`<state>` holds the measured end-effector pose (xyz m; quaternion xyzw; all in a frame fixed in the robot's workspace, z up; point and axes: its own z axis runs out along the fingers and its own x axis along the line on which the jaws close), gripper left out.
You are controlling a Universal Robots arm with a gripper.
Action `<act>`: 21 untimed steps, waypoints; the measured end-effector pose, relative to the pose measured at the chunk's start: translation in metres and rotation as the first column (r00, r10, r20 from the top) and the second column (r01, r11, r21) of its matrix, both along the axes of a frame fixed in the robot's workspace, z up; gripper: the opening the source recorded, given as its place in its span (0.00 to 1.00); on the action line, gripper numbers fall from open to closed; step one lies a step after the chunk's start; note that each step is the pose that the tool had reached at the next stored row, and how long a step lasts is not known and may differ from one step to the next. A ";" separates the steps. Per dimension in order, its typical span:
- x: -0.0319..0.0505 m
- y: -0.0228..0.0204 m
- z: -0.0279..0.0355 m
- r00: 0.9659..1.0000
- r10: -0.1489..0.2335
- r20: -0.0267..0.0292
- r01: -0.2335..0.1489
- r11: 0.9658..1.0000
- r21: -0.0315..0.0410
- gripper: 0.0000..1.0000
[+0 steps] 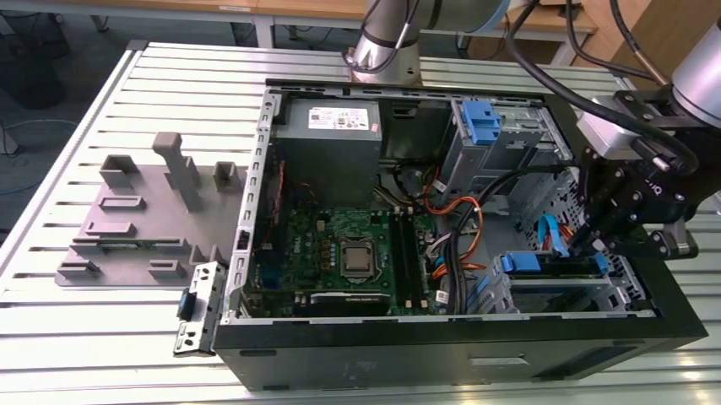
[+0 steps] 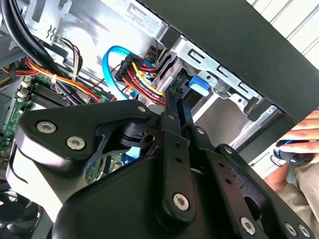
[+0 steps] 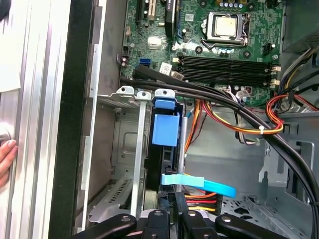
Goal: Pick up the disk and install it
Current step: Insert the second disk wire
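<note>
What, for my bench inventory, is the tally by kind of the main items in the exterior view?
Computer case: 1
Power supply: 1
Motherboard: 1
Grey fixture: 1
Disk: 1
Gripper: 1
Total: 6

Workshop with a ribbed metal counter

The counter [image 1: 67, 337] is made of pale aluminium slats running across the exterior view. Behind its far edge stands a wooden table [image 1: 282, 8] with light metal legs, over a dark grey floor [image 1: 101, 42]. At the exterior view's far left a dark object stands on this floor. The light is even and soft.
</note>
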<state>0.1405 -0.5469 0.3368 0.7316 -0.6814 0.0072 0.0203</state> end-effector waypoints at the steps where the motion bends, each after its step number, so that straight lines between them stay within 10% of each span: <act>1: -0.0001 0.0000 -0.0004 1.000 0.000 0.000 0.000 1.000 0.000 0.16; 21: -0.0007 -0.0004 -0.0026 1.000 0.001 0.000 -0.001 1.000 0.000 0.16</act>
